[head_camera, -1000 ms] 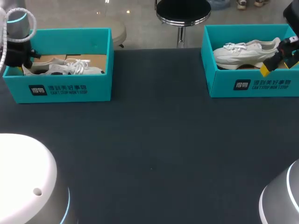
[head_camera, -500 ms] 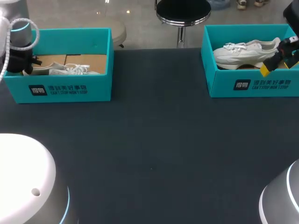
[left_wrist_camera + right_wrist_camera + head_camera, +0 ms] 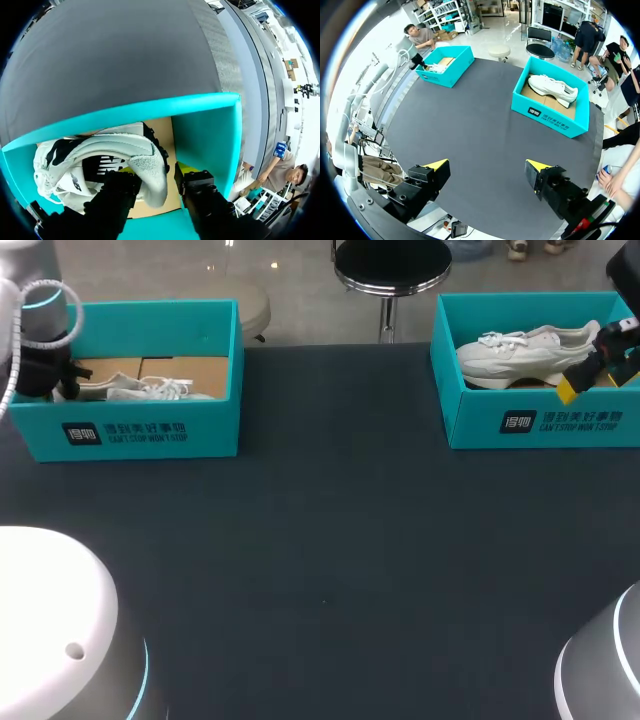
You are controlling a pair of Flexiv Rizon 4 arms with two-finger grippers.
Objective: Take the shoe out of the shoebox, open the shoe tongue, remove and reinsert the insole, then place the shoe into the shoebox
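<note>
The left shoebox [image 3: 150,430], teal and lidless, is sitting at about ten o'clock on the dark table [image 3: 330,560]. The left shoe [image 3: 150,390], white with grey and black patches, is lying inside it on the brown cardboard floor [image 3: 195,368]. Its laces are facing the box's three o'clock side and its heel the nine o'clock end.

The left arm [image 3: 40,335] is hanging over that nine o'clock end. The left pincer [image 3: 154,175] is sitting down inside the box at the shoe's heel, with the padded heel collar lying right in its mouth. Whether it is clenched on the heel or released I cannot tell.

The right shoebox [image 3: 540,425], also teal and open, is sitting at about two o'clock, well apart from the left one. The right shoe [image 3: 525,352], all white, is resting in it on its sole, toe pointing toward nine o'clock and heel toward three.

The right pincer [image 3: 487,170] is hanging released, its yellow tips spread wide and gripping nothing. In the head view it is showing at the three o'clock edge. In the right wrist view it is hanging over the bare table, and both shoeboxes are lying well ahead of it.
</note>
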